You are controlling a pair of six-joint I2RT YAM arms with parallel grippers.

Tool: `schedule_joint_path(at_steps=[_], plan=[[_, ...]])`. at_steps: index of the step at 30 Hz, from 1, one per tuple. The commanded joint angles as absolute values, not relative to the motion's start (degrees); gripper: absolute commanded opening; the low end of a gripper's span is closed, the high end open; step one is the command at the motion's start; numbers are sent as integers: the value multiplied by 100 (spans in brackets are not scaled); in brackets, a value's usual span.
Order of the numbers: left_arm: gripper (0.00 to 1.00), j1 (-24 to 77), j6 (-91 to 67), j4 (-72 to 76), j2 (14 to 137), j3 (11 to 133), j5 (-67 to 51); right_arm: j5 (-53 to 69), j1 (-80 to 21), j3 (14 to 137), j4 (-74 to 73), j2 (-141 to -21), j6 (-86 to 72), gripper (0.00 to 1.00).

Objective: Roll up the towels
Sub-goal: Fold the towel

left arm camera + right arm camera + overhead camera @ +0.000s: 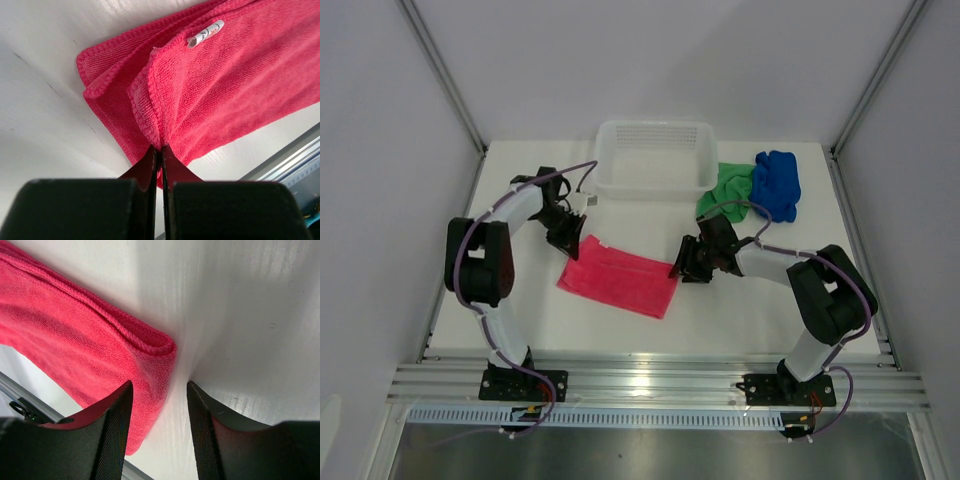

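Low, L tool (161, 148) pinching pink towel (230, 85)

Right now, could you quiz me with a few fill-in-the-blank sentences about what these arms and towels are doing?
1. The left arm's fingers are ____ on the pink towel.
2. The right arm's fingers stand ____ at that towel's other end.
3. The green towel and the blue towel lie on the basket's ____ side.
Missing words: shut; open; right.
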State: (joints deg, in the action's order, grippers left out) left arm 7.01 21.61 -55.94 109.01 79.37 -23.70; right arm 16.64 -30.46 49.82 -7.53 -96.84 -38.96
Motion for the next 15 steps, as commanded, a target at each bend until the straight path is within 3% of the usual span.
schedule_joint_path(at_steps=[1,11,15], plan=[[1,607,2311,-5687,10423,7963,-2269,1661,-3023,5018,-545,-9791,-3911,51],[1,528,2286,-5696,11347,8130,-1706,1653,-3032,5062,-554,-9853,-3832,52],[22,527,2188,-5677,11329,8252,-1311,1608,-3041,5159,-694,-9791,-3744,52]])
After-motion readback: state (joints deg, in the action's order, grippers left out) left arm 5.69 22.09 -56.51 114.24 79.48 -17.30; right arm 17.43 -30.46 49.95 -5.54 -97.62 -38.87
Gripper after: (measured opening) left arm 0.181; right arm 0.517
